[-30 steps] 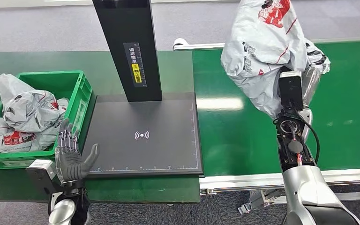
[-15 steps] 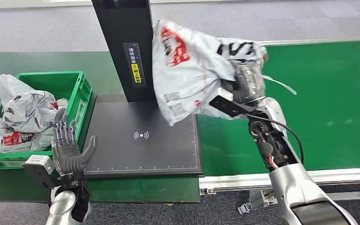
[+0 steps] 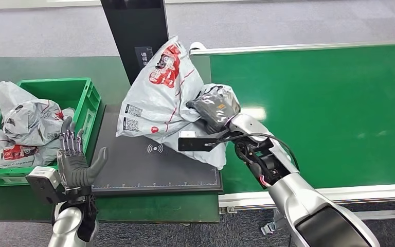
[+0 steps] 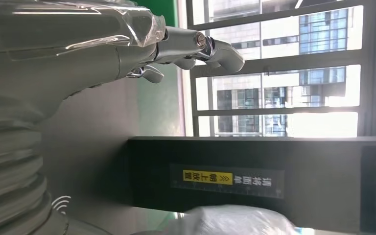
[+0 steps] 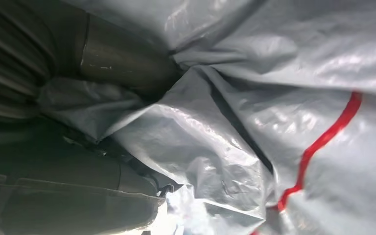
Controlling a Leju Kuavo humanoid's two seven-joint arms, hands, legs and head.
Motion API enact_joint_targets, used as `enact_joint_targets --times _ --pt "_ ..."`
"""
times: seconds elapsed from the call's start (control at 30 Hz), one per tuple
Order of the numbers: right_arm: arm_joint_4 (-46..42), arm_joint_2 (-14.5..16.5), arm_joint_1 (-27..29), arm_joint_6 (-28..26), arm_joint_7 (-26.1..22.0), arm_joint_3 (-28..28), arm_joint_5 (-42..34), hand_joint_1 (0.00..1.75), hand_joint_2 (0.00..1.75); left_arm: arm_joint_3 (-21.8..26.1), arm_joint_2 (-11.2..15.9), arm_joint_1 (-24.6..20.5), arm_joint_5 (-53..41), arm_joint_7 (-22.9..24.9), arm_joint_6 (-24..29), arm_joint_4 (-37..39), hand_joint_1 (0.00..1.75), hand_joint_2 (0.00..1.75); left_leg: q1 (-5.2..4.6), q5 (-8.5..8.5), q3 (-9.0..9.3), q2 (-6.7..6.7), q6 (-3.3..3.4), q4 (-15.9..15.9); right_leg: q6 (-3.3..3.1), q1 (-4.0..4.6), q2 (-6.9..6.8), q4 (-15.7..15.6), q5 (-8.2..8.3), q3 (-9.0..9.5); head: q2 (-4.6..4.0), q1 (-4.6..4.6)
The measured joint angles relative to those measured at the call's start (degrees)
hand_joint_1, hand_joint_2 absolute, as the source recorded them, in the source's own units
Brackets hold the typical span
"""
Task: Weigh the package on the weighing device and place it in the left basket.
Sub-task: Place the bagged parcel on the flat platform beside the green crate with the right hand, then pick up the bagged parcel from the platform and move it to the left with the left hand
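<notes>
Centre of the head frame: your right hand (image 3: 215, 106) is gripping the grey package (image 3: 160, 95), fingers closed into the crumpled plastic, and the package is held in the air over the black weighing device (image 3: 133, 164), in front of its upright column (image 3: 133, 31). Lower left: your left hand (image 3: 74, 163) is standing spread, holding nothing, just beside the green basket (image 3: 90, 110), which is holding other grey bags (image 3: 28, 121).
</notes>
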Motion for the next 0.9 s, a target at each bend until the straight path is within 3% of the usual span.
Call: enact_joint_targets --times 0.23,0.57,0.87,0.9 --pt "7.01 2.80 -0.86 7.99 1.96 5.06 -1.32 1.75 1.75 -0.40 0.09 -0.29 -0.21 1.33 -0.73 -0.32 0.00 1.75 0.05 0.00 0.03 -0.02 -0.01 0.00 -0.01 0.04 -0.01 0.00 -0.02 -0.03 0.00 -0.01" --pt "8.98 -0.09 0.93 15.90 -0.13 6.73 -7.23 1.75 1.75 -3.35 0.03 -3.85 1.60 0.00 -0.04 2.66 0.00 1.75 -0.02 0.00 0.04 -0.03 0.00 0.03 0.01 -0.02 -0.01 -0.02 0.01 0.00 -0.01 -0.01" --pt "6.52 -2.11 1.99 13.09 1.56 7.60 -9.85 1.75 1.75 -3.65 -0.09 -4.88 1.58 -0.46 1.62 3.31 0.00 1.75 0.00 0.00 0.05 -0.02 0.00 0.02 0.00 0.00 0.00 -0.02 0.00 0.00 -0.01 0.01" --pt "6.41 -2.25 2.08 12.93 1.56 7.64 -10.08 1.37 1.75 -3.65 -0.10 -4.94 1.57 -0.45 1.65 3.33 0.00 1.75 0.00 0.00 0.05 -0.01 0.00 0.02 0.00 -0.01 0.00 -0.02 0.00 0.00 -0.01 0.01"
